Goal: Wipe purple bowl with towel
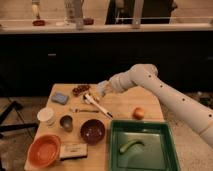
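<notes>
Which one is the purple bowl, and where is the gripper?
On the wooden table, find the green plastic tray at front right; the round, glossy maroon-purple bowl sits just off its left rim. The shut gripper hangs over the table's far side. The bowl is darker and smaller than the orange bowl at front left.
</notes>
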You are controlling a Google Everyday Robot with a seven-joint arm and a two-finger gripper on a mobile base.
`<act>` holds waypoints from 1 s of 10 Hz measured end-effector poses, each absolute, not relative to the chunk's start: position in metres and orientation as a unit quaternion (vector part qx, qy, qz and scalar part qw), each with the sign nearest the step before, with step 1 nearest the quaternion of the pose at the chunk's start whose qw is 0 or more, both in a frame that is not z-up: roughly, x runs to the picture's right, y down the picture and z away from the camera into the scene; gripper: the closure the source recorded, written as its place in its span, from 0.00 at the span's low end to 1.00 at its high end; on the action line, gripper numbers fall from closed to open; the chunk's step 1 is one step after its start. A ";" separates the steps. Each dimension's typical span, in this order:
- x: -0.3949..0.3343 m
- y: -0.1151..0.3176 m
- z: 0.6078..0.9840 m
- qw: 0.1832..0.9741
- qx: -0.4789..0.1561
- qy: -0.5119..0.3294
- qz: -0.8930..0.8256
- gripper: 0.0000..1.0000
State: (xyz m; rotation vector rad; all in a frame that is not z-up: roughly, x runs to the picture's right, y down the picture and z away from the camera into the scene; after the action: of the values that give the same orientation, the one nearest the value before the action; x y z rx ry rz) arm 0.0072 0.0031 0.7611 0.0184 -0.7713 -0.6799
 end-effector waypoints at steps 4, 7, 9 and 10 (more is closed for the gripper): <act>0.001 0.007 0.754 0.862 0.012 -0.382 -0.332 1.00; 0.001 0.007 0.754 0.862 0.013 -0.382 -0.332 1.00; -0.002 0.008 0.749 0.852 0.021 -0.388 -0.350 1.00; -0.005 0.010 0.742 0.841 0.032 -0.390 -0.373 1.00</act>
State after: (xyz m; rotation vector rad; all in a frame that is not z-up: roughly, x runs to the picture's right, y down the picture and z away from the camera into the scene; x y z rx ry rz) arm -0.0051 0.0104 0.7423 0.0669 -0.8252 -0.7892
